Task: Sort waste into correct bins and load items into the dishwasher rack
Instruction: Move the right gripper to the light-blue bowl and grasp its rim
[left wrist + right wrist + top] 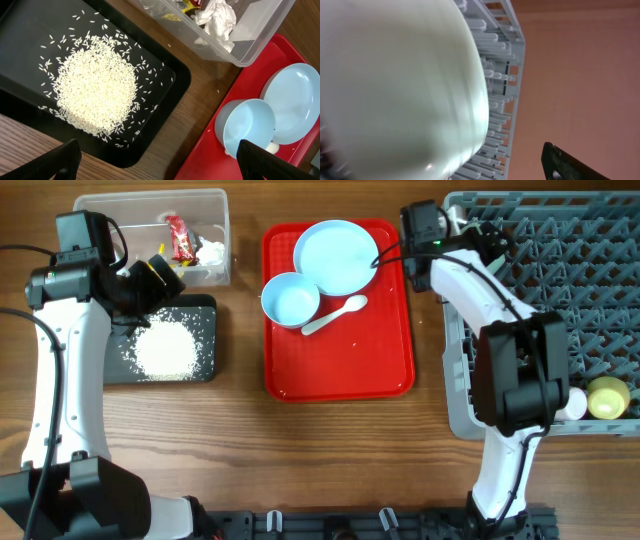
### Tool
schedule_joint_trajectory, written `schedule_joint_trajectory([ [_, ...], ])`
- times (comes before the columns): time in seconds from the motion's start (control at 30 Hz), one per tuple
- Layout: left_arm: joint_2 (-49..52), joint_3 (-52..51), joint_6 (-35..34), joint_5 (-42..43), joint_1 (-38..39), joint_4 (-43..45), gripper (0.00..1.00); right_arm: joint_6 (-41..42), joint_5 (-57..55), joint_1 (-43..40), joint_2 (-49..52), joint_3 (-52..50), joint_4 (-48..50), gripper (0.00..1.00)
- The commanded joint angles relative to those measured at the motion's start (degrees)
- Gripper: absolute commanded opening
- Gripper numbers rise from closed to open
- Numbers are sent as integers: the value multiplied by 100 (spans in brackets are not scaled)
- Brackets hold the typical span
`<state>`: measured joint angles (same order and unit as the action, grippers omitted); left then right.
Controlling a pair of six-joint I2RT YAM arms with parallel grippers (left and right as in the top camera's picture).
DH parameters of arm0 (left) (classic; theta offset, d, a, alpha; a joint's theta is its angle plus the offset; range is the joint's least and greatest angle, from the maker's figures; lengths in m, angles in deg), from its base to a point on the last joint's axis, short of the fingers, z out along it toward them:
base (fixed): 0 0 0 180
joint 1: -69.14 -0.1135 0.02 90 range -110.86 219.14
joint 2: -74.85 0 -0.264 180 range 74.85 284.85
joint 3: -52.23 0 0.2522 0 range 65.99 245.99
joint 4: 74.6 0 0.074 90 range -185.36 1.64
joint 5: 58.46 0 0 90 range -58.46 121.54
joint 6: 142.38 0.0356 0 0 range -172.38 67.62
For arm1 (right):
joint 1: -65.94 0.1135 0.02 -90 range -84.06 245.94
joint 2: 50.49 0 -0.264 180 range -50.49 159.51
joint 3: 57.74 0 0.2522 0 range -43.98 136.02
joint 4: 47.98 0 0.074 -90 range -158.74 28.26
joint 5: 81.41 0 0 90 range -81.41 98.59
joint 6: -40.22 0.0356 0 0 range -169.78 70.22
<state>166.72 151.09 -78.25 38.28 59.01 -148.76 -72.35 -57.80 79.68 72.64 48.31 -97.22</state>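
The loose rice lies heaped on the black tray; it also shows in the left wrist view. The clear tub holds a red wrapper and the white tissue. My left gripper hangs open and empty above the black tray's far edge. The blue plate, blue bowl and white spoon rest on the red tray. My right gripper is open at the grey rack's far left corner. The pale green bowl is blurred, right beside it over the pegs.
The red serving tray lies between the bins and the rack. A yellow cup and a white cup sit in the rack's near right corner. My right arm stretches along the rack's left edge.
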Motion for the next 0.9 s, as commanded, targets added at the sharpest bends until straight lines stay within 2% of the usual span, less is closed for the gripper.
schedule_joint_trajectory([
  [0.0,-37,52,-52,26,15,11,100,481,227,319,129,17,-44,82],
  [0.17,-37,52,-52,26,15,11,100,658,264,372,125,22,-197,82],
  [0.33,-37,52,-52,26,15,11,100,1268,929,365,26,39,-557,80],
  [0.6,-37,52,-52,26,15,11,100,1510,1823,372,-748,39,-581,80],
  [0.8,-37,52,-52,26,15,11,100,1873,2736,479,-1198,42,-750,81],
  [0.87,-37,52,-52,26,15,11,100,2031,3624,610,-1394,114,-737,81],
])
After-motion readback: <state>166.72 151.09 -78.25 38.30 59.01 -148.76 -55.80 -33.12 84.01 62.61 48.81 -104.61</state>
